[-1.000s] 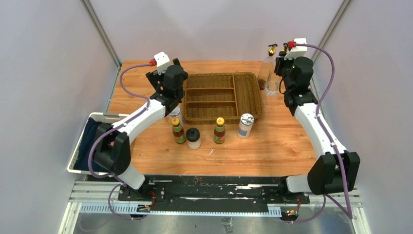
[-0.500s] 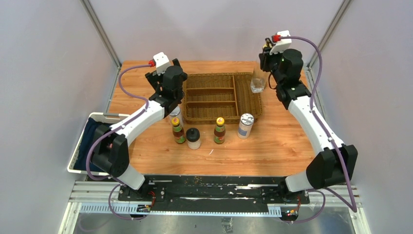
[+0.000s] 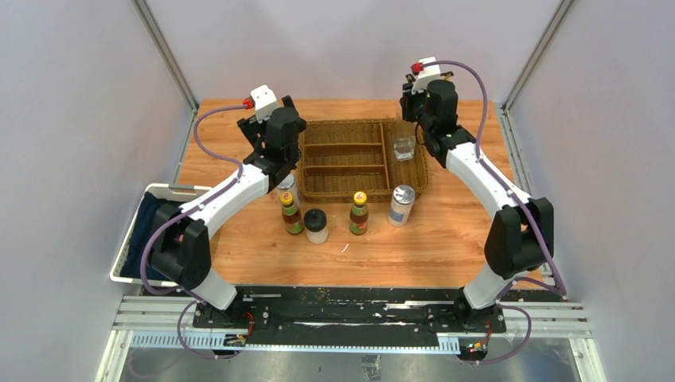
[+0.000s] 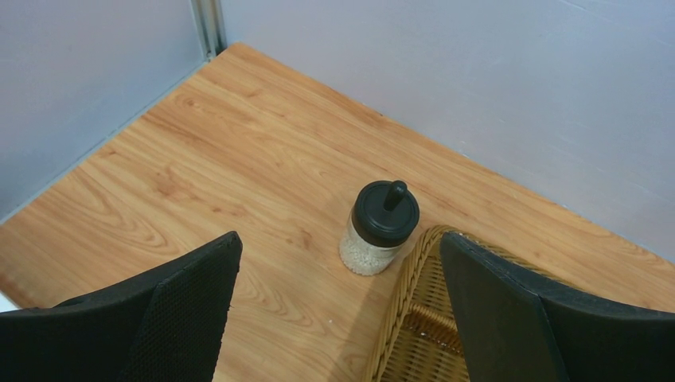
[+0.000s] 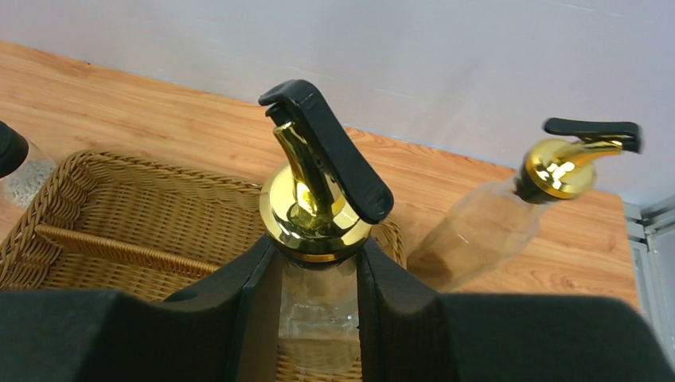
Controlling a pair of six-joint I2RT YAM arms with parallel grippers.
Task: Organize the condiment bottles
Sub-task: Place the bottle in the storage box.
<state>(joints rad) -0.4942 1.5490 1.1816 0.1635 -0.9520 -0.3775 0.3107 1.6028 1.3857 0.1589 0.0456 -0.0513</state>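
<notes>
- The wooden table (image 3: pixel 470 231), with a light oak grain, stands between plain grey walls. A white bin (image 3: pixel 121 267) with a dark blue cloth inside sits off its left edge.
- The brown wicker divided tray (image 3: pixel 362 122) lies at the far middle of the table.
- One second ago the right arm was at the far right corner. It has since swung to the left, and the right gripper (image 5: pixel 318 270) now hangs over the long right compartment of the tray. The left arm and the front row of bottles have not moved.
- The right gripper is closed on the neck of a tall clear cruet (image 5: pixel 318 199) with a gold spout and black lever. Its base is over that compartment; I cannot tell if it touches the bottom.
- A second cruet (image 5: pixel 509 223) of the same kind stands on the table just beyond the tray.
- The left gripper (image 4: pixel 338 286) is spread wide with nothing between its fingers. Below it a black-lidded pale jar (image 4: pixel 382 227) stands just beside the tray's corner.
- In front of the tray stand, from left to right, a first sauce bottle (image 3: pixel 291 213) with a red and green label, a second black-lidded jar (image 3: pixel 316 226), a second sauce bottle (image 3: pixel 359 213) and a silver-lidded shaker (image 3: pixel 402 205).
- The left arm half hides another shaker (image 3: pixel 285 185).
</notes>
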